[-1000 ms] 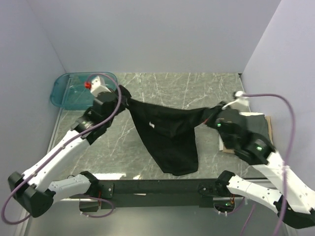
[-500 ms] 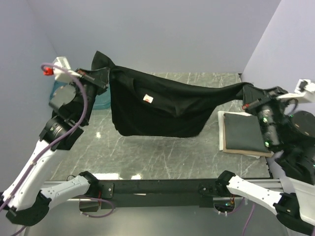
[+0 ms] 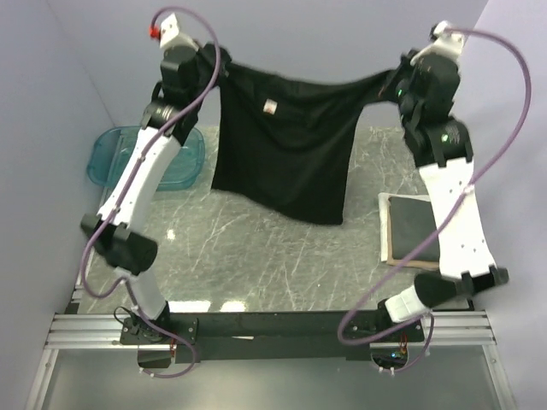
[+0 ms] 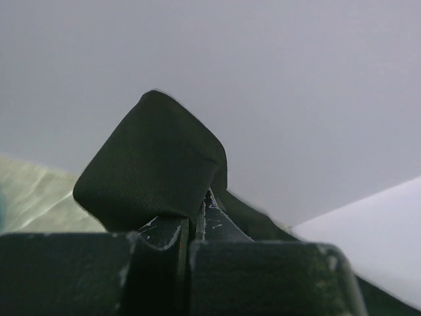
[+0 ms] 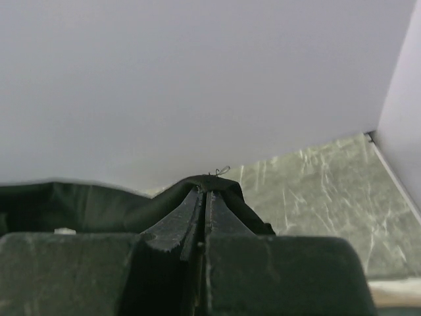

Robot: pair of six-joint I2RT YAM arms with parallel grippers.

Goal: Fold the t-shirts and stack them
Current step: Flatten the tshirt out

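Bench of grey veined stone fills the floor of the white-walled cell, and both arms stand tall above it. Spread between them hangs the black t-shirt, held up by its two top corners well above the bench, its upper edge sagging a little in the middle and its body hanging as a broad sheet whose lower hem slants down toward the right. At the far left of the bench sits the clear teal tub; the left arm crosses in front of it and hides part of its inside, and no cloth shows in the part that can be seen. At the right edge lies the tan board, carrying the dark grey t-shirt, folded into a flat rectangle that covers most of it; the right arm hides the board's outer side. The left gripper is clamped tight on the black shirt's left corner, a fold of cloth bulging above the closed jaws in the wrist view. The right gripper is pinched narrow on the opposite corner, with cloth pressed between its fingers. A small white tag shows near the shirt's collar.
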